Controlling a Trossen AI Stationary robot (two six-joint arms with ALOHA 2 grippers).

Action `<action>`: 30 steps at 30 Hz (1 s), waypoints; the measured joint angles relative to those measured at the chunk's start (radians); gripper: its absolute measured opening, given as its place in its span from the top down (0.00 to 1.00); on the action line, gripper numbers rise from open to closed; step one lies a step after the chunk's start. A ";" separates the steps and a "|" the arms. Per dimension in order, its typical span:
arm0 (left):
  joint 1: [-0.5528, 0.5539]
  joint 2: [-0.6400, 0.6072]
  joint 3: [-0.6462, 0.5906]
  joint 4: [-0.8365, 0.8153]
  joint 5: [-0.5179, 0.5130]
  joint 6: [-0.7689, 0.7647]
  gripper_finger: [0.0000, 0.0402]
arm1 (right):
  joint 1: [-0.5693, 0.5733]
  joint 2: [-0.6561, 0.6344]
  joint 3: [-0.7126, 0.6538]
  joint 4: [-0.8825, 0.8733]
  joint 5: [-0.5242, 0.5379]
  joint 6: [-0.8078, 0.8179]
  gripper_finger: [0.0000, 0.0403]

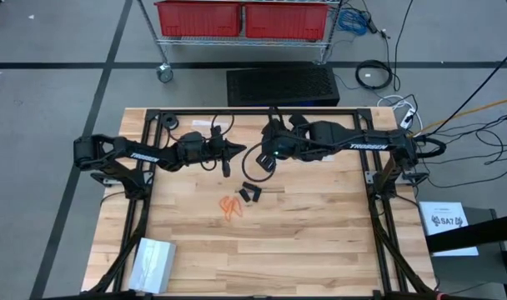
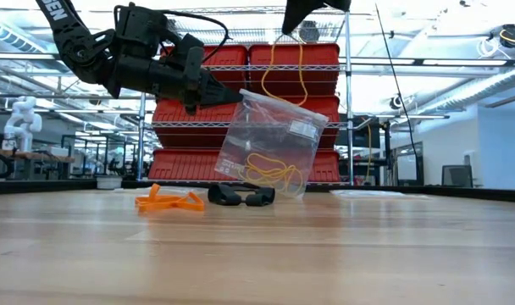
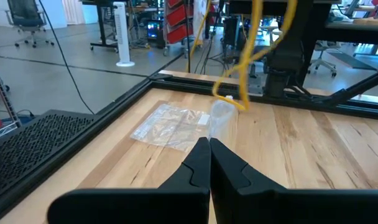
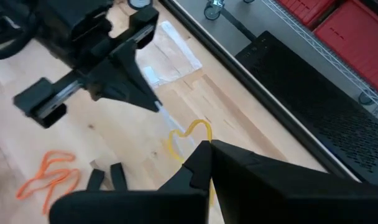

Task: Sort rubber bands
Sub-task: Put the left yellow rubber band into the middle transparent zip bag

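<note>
Orange rubber bands (image 1: 231, 206) and black ones (image 1: 251, 193) lie mid-table. My left gripper (image 2: 236, 93), pointing level, is shut on a clear plastic bag (image 2: 270, 140) with pale yellow bands (image 2: 270, 174) in its bottom. The bag hangs with its lower edge close to the tabletop. Above it, my right gripper (image 2: 312, 7) is shut on a long yellow band (image 2: 301, 63) that runs down to the bag's top. The right wrist view shows that gripper (image 4: 209, 148) over the yellow loop (image 4: 200, 123). My left gripper pinches the bag's upper corner (image 2: 243, 96) between its two fingertips, coming level from the table's left. The bag hangs tilted below the fingers. My right gripper holds the yellow band's upper end (image 2: 291, 30), slanting down from the right. The band hangs as a long loop to the bag's mouth (image 2: 283, 95).
Another clear bag (image 3: 170, 124) lies flat near the table's far edge. A pale box sits at the near left corner. Black frame rails (image 1: 137, 208) border the tabletop. Red bins (image 1: 241, 17) stand on a rack beyond the far edge.
</note>
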 joint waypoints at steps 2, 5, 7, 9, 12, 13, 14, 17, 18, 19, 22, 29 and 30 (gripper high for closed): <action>0.000 0.000 0.000 0.000 0.000 0.000 1.00 | 0.008 0.000 0.000 0.000 0.000 0.010 1.00; 0.000 0.000 0.000 0.000 0.000 0.000 1.00 | 0.013 0.000 0.000 0.000 0.000 0.022 1.00; 0.000 0.000 0.000 0.000 0.000 0.000 1.00 | 0.015 0.000 0.000 0.000 0.000 0.022 1.00; 0.000 0.000 0.000 0.000 0.000 0.000 1.00 | 0.014 0.000 0.000 0.000 0.000 0.022 1.00; 0.000 0.000 0.000 0.006 0.000 -0.001 1.00 | 0.007 0.000 0.000 0.003 0.005 0.021 1.00; 0.000 0.000 0.000 0.008 0.002 0.000 1.00 | 0.005 0.000 0.000 0.010 0.005 0.020 1.00; 0.000 0.000 0.000 0.009 0.003 -0.001 1.00 | 0.005 0.000 0.000 0.016 0.006 0.014 1.00; 0.000 0.000 0.000 0.009 0.006 0.000 1.00 | 0.004 0.000 0.000 0.046 0.006 -0.003 1.00; 0.000 0.000 0.000 0.009 0.006 0.000 1.00 | 0.005 0.000 0.000 0.050 0.006 -0.007 1.00; 0.000 0.000 0.000 0.009 0.006 0.000 1.00 | 0.005 0.000 0.000 0.051 0.006 -0.007 1.00; 0.000 0.000 0.000 0.009 0.007 0.000 1.00 | 0.000 0.000 0.000 0.052 0.006 -0.011 1.00; 0.000 0.000 0.000 0.008 0.010 0.000 1.00 | -0.016 -0.010 0.000 0.051 0.032 -0.027 1.00; 0.000 0.000 0.000 0.008 0.010 0.000 1.00 | -0.018 -0.018 0.000 0.050 0.036 -0.027 1.00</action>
